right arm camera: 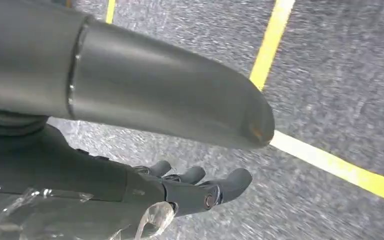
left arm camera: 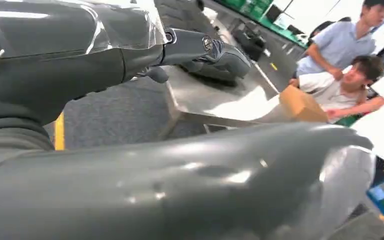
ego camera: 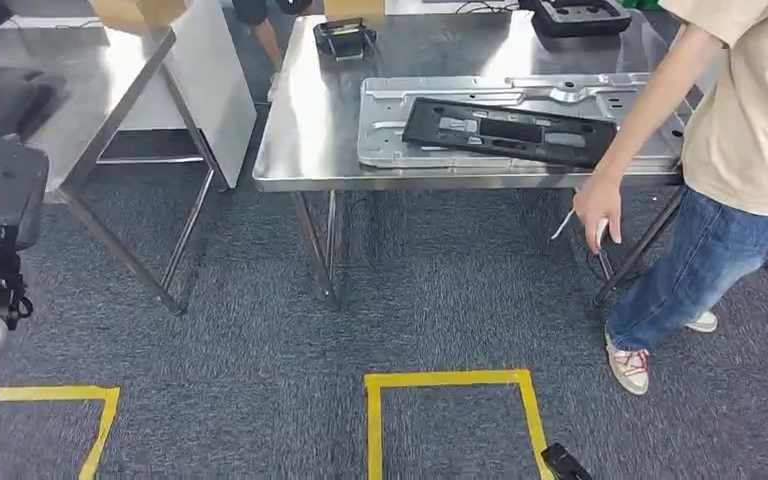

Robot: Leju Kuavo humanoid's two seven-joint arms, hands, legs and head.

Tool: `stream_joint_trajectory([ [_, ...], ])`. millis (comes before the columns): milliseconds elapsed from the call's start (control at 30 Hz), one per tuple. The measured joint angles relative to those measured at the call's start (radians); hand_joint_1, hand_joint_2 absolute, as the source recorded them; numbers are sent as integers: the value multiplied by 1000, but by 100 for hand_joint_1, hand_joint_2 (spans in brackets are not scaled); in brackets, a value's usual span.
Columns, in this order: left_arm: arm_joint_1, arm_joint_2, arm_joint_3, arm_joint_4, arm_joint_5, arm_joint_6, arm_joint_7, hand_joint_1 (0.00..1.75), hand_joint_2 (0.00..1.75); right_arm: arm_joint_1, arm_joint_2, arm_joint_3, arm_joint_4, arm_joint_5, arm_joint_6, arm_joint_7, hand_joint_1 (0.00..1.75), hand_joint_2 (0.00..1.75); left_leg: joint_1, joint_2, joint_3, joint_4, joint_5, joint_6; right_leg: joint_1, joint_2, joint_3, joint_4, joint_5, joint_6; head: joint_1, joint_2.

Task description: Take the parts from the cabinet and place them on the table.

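Steel table (ego camera: 300,150) bearing black part (ego camera: 508,131) on grey panel (ego camera: 385,120), person (ego camera: 740,110) beside — both hands spread, empty.

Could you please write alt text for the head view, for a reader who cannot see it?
A long black plastic panel lies on a pressed silver metal sheet on a shiny steel table. A person in a beige shirt and blue jeans stands at its right end, over grey carpet with yellow tape squares.

We see a black part (ego camera: 508,131) on silver sheet metal (ego camera: 390,125) (yellow tape (ego camera: 450,380) lines speckled grey carpet (ego camera: 260,360)).
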Motion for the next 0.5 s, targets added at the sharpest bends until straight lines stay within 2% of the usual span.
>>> stream_joint_trajectory([
  [33,0,0,2,-2,0,2,0,0,0,1,0,-1,0,-1,0,-1,0,0,2,0,58,-78,34,0,0,1,-13,0,11,4,0,0],
  [67,0,1,5,-6,0,3,0,0,0,2,1,-5,0,-1,0,-2,0,0,2,0,146,-200,42,2,-1,2,-24,1,25,10,0,0],
  [100,0,4,8,-10,0,4,0,0,0,2,1,-8,0,-1,-1,-2,0,0,1,0,201,-277,15,7,0,2,-29,1,30,15,0,0],
  [133,-1,5,12,-16,1,5,-2,0,0,3,3,-9,0,-2,-3,-4,0,0,-7,-1,247,-364,-15,15,2,4,-33,1,37,22,1,0],
  [167,0,5,18,-18,5,7,-2,0,0,2,3,-12,0,-2,-3,-4,0,0,-13,0,229,-366,-15,24,1,4,-34,-8,51,30,1,0],
  [200,1,6,19,-18,8,7,-4,0,0,3,3,-13,0,-2,-3,-5,0,0,-15,-1,225,-365,-12,32,0,3,-34,-11,58,37,1,0],
  [233,6,5,21,-18,21,6,-13,0,0,8,3,-14,0,-1,-3,-5,0,0,-17,-1,222,-368,-1,48,-4,3,-34,-19,67,47,0,0],
  [267,6,5,21,-21,45,-1,-30,0,0,12,4,-14,0,0,-2,-7,0,0,-11,0,216,-372,15,59,-7,4,-39,-15,69,50,1,0],
  [300,5,5,21,-24,56,-7,-40,0,0,15,5,-14,0,1,-2,-8,0,0,-12,0,211,-372,21,64,-8,6,-51,8,40,51,1,0],
  [333,6,5,22,-27,70,-15,-51,0,0,17,6,-14,0,2,0,-10,0,0,-14,0,198,-371,32,73,-8,7,-83,89,-29,52,2,0],
  [367,9,5,22,-27,79,-16,-56,0,0,17,6,-14,0,2,0,-10,0,0,-16,0,188,-370,41,76,-8,7,-118,188,-88,55,2,0],
  [400,11,5,22,-27,81,-16,-56,0,0,17,6,-14,0,3,0,-11,0,0,-18,0,185,-369,47,77,-6,8,-144,268,-127,57,2,0],
  [433,13,5,21,-27,82,-18,-57,0,0,17,6,-14,0,3,0,-11,0,0,-20,0,177,-368,52,77,-5,10,-161,328,-153,58,2,0],
  [467,17,5,21,-27,87,-19,-57,0,0,19,6,-15,0,4,0,-11,0,0,-22,0,169,-367,58,76,-4,10,-164,363,-165,59,2,0],
  [500,21,5,22,-27,90,-22,-58,0,0,20,7,-15,0,4,0,-11,0,0,-22,0,162,-364,62,74,-3,10,-124,324,-147,56,1,0],
])
